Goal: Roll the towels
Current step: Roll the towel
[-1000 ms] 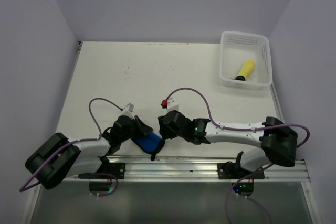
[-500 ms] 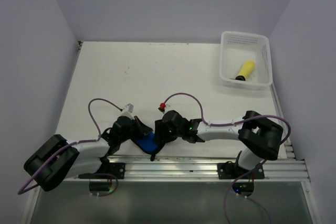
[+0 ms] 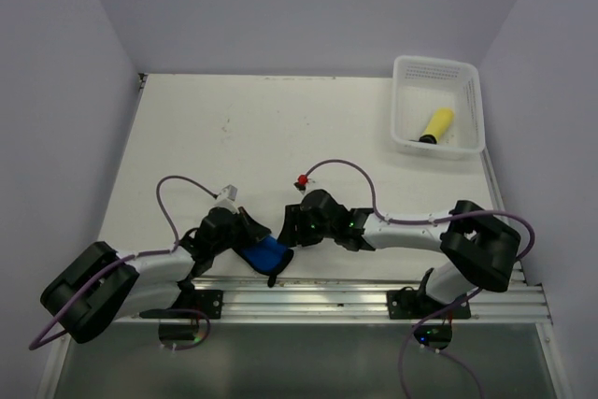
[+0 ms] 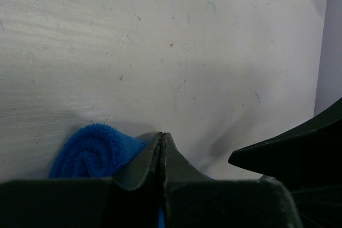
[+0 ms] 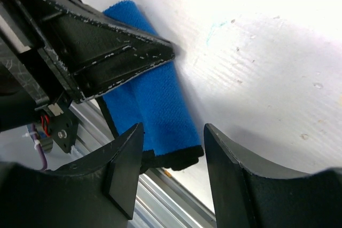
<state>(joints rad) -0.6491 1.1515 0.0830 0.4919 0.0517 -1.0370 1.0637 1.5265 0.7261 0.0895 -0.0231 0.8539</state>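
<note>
**Twin arms.** White tubular links (image 3: 411, 231) join bulky black joint housings (image 3: 89, 287); a looping purple cable (image 3: 173, 198) trails each arm.

**Left gripper** (image 4: 162, 137). Dark wedge-shaped fingers (image 4: 139, 164) taper to thin tips.

**Right gripper** (image 5: 171, 169). Matte black fingers (image 5: 235, 180) have flat inner faces. Behind its jaws sit small green indicator lights (image 3: 349, 224) and a red cable connector (image 3: 302, 181).

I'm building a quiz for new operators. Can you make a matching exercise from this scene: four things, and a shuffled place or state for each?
Things:
1. blue towel
2. yellow towel
3. left gripper
4. right gripper

Places or states:
A. jaws apart
B. rolled, inside the white basket
C. jaws shut
D. partly rolled, near the front edge of the table

Pairs: 1-D, 2-B, 3-C, 4-A.
</note>
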